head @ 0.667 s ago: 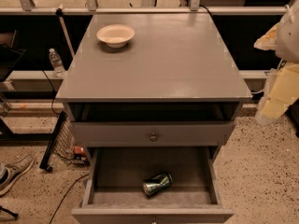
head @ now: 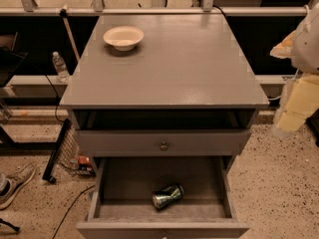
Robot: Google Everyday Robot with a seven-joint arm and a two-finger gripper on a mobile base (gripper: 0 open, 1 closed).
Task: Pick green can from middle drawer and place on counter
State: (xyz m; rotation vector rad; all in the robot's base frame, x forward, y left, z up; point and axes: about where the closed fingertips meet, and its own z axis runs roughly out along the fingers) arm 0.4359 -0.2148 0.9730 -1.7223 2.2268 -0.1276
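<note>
The green can (head: 167,196) lies on its side on the floor of the open middle drawer (head: 130,182), near the drawer's front and a little right of centre. The counter (head: 179,63) is the grey top slab of the cabinet above it. My arm hangs at the right edge of the view, beside the cabinet's right side. The pale gripper (head: 291,112) sits there higher than the counter top, well above and to the right of the can, touching nothing.
A cream bowl (head: 123,37) stands on the counter's back left. A shut drawer front with a knob (head: 163,146) sits above the open drawer. A water bottle (head: 60,66) is on a raised ledge at left; a black rack (head: 57,151) and a shoe (head: 16,183) are on the floor at left.
</note>
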